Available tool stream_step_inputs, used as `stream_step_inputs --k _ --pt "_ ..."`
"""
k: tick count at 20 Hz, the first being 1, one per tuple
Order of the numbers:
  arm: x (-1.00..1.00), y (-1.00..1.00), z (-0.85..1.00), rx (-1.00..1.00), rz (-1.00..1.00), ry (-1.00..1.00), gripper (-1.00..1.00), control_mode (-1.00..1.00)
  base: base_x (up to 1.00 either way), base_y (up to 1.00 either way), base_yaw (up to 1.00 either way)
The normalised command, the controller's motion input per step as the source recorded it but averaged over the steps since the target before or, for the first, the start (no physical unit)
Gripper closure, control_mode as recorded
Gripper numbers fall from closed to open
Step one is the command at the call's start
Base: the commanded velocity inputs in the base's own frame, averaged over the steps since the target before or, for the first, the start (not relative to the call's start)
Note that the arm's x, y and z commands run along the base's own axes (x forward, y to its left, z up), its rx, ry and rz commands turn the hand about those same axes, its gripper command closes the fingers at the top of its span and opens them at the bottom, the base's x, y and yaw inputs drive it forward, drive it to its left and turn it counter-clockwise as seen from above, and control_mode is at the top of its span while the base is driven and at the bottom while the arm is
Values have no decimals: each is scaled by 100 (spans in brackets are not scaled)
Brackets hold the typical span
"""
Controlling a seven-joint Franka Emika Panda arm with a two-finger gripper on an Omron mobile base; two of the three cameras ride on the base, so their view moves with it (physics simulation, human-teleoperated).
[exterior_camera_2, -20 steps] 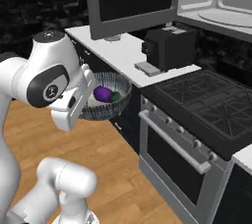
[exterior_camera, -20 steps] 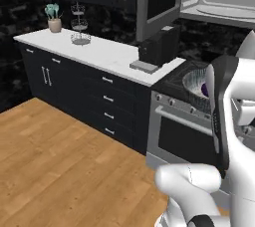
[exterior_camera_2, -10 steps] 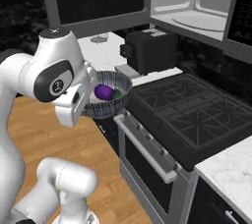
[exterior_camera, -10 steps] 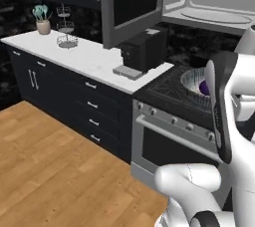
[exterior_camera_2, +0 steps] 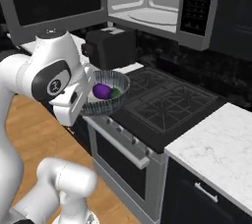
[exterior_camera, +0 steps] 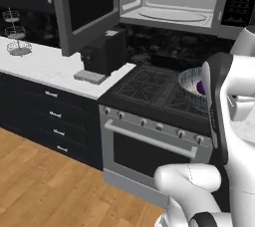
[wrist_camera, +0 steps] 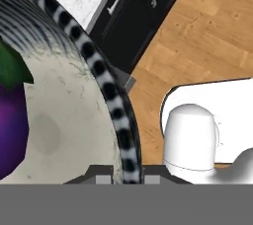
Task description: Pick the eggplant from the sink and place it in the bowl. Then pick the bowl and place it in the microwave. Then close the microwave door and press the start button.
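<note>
Currently the gripper pinches the near rim of the bowl, holding it level above the stove so the eggplant rests inside, below the microwave, whose door stands open to receive it.

Glossy purple eggplant in ribbed, speckled bowl; white marbled surface; warm wooden floor.

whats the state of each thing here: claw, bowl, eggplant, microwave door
claw: shut on the bowl's rim
dark ribbed round bowl: held up above the black stove, upright
small purple eggplant: lying inside the bowl
big dark microwave: cavity open
flat dark microwave door: swung open
</note>
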Motion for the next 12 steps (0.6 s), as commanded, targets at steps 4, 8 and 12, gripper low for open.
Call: stream_step_inputs --k 4,8,12 --pt "0 0 0 0 0 0 100 100 22 -29 -25" --pt "0 0 0 0 0 0 100 100 46 -43 -2" --pt "0 0 0 0 0 0 100 100 44 -61 5"
